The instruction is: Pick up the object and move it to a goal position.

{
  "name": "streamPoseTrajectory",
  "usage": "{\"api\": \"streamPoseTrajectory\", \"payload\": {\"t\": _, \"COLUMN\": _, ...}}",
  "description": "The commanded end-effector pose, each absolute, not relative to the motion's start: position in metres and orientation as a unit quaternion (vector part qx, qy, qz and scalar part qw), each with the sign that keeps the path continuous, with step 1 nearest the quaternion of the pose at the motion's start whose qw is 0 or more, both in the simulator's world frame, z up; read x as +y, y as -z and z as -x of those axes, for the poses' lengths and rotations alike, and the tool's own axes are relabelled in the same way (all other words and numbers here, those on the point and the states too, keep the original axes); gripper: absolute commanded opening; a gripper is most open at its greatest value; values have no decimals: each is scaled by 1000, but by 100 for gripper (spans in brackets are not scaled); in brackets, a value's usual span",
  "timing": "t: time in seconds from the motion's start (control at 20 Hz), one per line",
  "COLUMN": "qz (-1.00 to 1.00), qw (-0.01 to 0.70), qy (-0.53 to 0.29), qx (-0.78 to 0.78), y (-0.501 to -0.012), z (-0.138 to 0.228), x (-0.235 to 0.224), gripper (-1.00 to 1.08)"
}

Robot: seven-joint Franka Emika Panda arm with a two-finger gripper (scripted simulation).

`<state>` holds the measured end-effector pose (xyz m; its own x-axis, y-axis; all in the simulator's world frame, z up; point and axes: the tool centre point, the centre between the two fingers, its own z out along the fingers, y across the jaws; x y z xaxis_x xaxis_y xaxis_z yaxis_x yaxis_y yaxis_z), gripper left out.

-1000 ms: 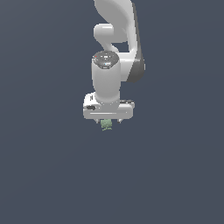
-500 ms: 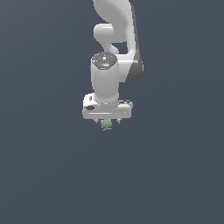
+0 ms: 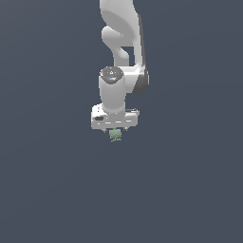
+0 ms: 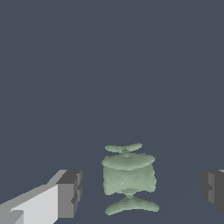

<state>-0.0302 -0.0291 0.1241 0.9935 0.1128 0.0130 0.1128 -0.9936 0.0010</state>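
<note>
Background is one flat slate blue-grey field in both views; no edge, seam or horizon visible, so can't tell tabletop from backdrop; no shadow under anything either.

White arm (image 3: pixel 124 33) enters from the top of the exterior view, bends at a dark-banded joint, ends in a vertical wrist cylinder with a grey cap; the flat white hand block sits square under it, pointing down.

Tool (image 3: pixel 115 133) hangs just below that block; in the exterior view the fingers are too short and small to separate; wrist view shows them clearly: one white finger with a dark grey pad (image 4: pixel 70 194) on one side, the other dark pad (image 4: pixel 214 190) at the opposite edge of the frame; fingers spread wide apart, nothing clamped.

Object (image 4: pixel 129 177) sits between the two pads, roughly centred, clear grey gap on both sides, touching neither; pale green, mottled darker, lumpy blocky middle with thin flared discs above and below it; much narrower than the finger spread.

In the exterior view the object (image 3: pixel 115 135) shows as a small green blob directly under the hand block, poking out below the fingertips; whether it rests on a surface can't be told.
</note>
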Motion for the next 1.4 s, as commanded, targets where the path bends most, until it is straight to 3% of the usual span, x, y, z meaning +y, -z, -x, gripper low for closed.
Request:
{"api": "streamPoseTrajectory", "payload": {"t": 0.0, "qz": -998, "qw": 0, "qy": -4, "qx": 69, "y": -112, "z": 43, "x": -31, "gripper": 100}}
{"api": "streamPoseTrajectory", "payload": {"t": 0.45, "qz": -996, "qw": 0, "qy": 0, "qx": 93, "y": -92, "z": 66, "x": -34, "gripper": 100}}
{"api": "streamPoseTrajectory", "payload": {"t": 1.35, "qz": -996, "qw": 0, "qy": 0, "qx": 94, "y": -43, "z": 68, "x": -35, "gripper": 100}}
